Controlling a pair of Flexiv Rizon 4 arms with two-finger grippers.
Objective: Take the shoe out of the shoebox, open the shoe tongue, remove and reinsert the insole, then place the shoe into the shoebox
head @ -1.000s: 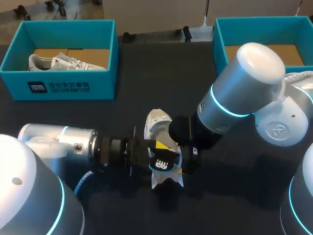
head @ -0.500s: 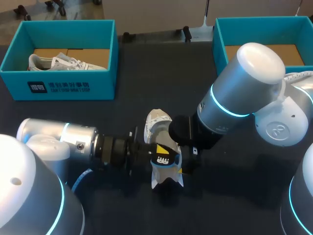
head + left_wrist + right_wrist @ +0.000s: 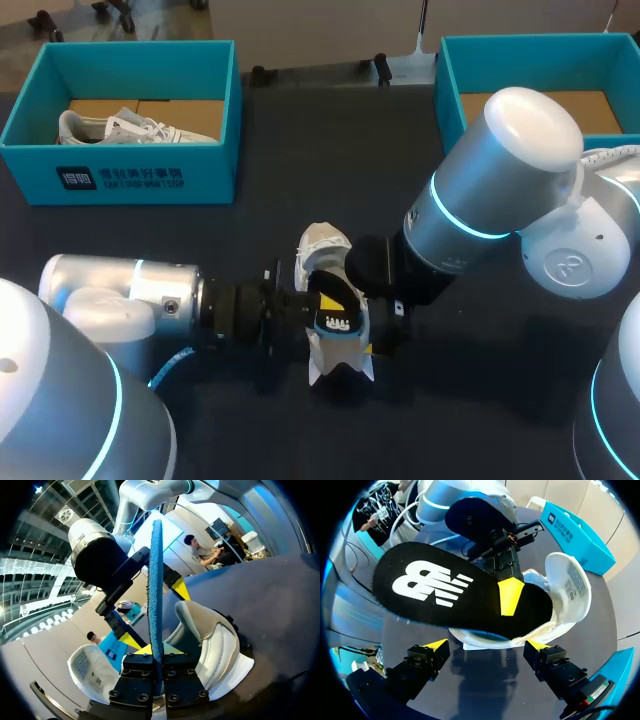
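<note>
Bright, even overhead light with soft shadows

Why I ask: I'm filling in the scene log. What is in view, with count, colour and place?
left shoebox: 1, teal, table's far left corner
boxed shoe: 1, white, lying in the left shoebox
right shoebox: 1, teal, far right corner, brown floor showing
shoe: 1, white and grey, on the middle of the table
insole: 1, black top, blue underside, one end in the shoe, printed end sticking out
table: 1, black
left end effector: 1, yellow-tipped, shut on the insole
right end effector: 1, yellow-tipped, open, close beside the shoe
arms: 2, silver, left and right
</note>
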